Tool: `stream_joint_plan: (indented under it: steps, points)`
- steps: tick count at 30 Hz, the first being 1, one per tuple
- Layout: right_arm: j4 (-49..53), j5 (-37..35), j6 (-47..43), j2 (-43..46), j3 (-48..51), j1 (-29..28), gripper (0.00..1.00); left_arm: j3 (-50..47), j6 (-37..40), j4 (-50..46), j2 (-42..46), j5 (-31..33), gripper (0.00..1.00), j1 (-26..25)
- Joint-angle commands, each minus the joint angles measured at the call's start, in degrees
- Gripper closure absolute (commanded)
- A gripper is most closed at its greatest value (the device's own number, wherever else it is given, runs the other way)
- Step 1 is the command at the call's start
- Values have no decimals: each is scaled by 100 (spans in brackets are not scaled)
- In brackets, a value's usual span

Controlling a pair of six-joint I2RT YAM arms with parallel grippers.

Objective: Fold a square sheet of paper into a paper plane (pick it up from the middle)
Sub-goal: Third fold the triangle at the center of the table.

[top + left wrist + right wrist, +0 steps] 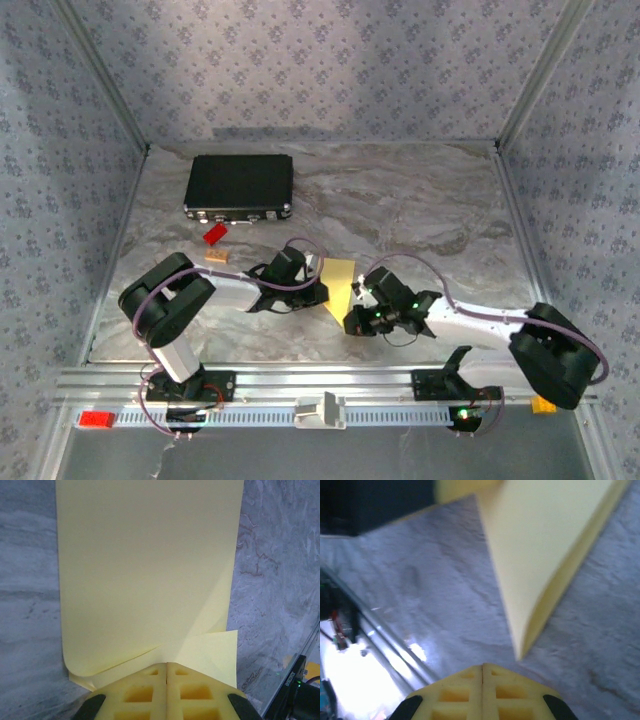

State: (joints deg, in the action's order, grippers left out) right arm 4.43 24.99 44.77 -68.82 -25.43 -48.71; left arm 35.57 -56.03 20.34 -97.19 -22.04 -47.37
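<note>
The left gripper (167,666) has its yellow fingers pressed together, pinching the near edge of the square sheet of paper (145,570). The sheet is doubled over loosely along one curved fold. The right gripper (483,668) is closed on nothing, its tips just short of the sheet's corner. The sheet is between the two grippers, around the middle of the worktop (420,200) toward its near edge. A red brick (214,235), a tan block (217,257) and a black case (240,186) lie toward the far left corner.

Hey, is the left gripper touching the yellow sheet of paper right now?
Touching. The left wrist view shows the square sheet of paper running straight into the left gripper, whose jaws are shut on its folded edge.
</note>
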Motion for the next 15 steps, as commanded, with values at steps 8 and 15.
stream_joint_plan:
  steps: [8, 15]
  points:
    - [161, -109, -48, -1188, -1099, 233, 96, -57, 48, -228, -66, 213, 100, -24]
    - [242, -86, -124, -1855, -1256, 283, 97, -34, 56, -216, -77, 183, 100, -19]
